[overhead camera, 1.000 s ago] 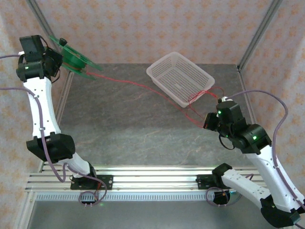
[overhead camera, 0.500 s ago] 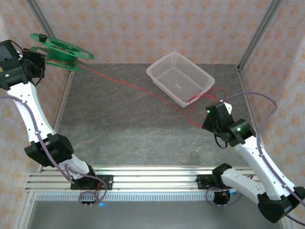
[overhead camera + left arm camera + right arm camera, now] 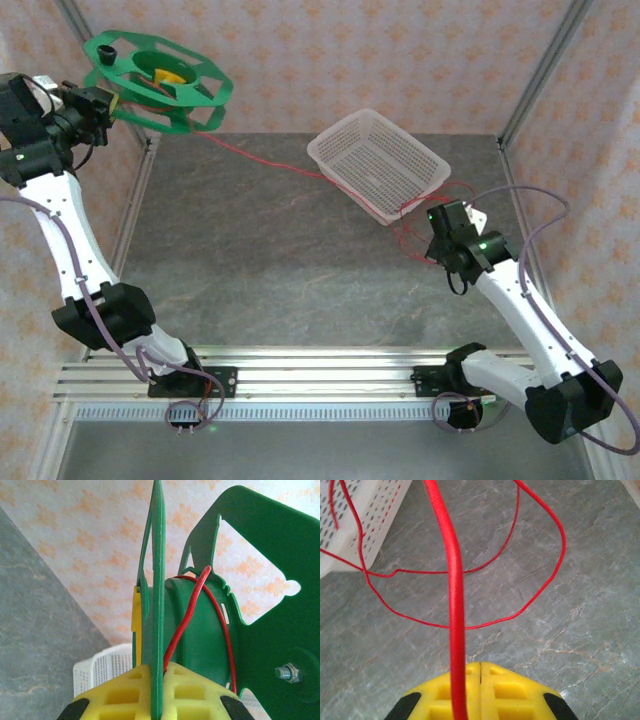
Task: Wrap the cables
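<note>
Up in the top left corner, the left gripper (image 3: 103, 103) has its yellow pads (image 3: 192, 692) clamped on one flange of the green spool (image 3: 165, 120). The spool hangs in the air, tilted, over the surface's (image 3: 270, 270) left edge and close to the corner post. The red cable (image 3: 270, 162) is wound round the hub. From there it runs right and down across the surface to the near wall of the white basket (image 3: 340, 180), which sits toward the far right.

The right gripper (image 3: 436, 212) is just beside the basket's near right corner, with its pads (image 3: 512, 687) together. The cable rises to it and lies over the left pad; I cannot tell whether it is pinched. Loose red loops lie on the surface between that gripper and the basket, near the right edge. The middle and near left of the surface are wide open.
</note>
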You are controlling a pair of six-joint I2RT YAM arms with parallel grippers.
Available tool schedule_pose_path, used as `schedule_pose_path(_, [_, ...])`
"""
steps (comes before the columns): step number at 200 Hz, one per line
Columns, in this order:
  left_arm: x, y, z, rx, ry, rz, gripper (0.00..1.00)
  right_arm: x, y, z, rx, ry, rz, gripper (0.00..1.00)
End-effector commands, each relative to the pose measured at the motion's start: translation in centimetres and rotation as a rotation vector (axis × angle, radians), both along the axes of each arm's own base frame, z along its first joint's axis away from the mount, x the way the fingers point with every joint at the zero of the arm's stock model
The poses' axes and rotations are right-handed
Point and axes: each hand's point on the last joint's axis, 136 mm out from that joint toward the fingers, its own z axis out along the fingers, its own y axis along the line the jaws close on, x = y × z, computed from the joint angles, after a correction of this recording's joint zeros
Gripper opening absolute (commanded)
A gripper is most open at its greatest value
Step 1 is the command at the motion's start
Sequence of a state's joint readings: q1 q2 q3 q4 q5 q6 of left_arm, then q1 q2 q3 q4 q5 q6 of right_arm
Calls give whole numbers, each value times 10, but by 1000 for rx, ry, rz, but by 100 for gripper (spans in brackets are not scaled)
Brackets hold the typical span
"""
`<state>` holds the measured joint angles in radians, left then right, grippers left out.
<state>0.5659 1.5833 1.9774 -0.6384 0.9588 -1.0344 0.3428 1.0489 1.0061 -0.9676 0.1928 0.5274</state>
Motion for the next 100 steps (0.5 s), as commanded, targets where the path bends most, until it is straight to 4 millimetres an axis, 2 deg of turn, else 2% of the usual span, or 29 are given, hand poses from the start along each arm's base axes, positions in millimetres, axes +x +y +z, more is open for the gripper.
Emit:
schedule_pose_path(1, [-15,-43,44,127,-158,-176,0,10,-20,9,-49,-46,-82,0])
schedule_pose_path(30, [-13,-86,29,178,-134,-321,0,16,-35,1,-8,-53,-146,0])
schedule_pose_path(60, [-14,-145,11,256,-105,-515,0,14,-56,-3,2,-40,-198,0])
schedule_pose_path(100, [-20,-209,4,296,-153,-739,0,7,-83,-13,19,-22,-273,0])
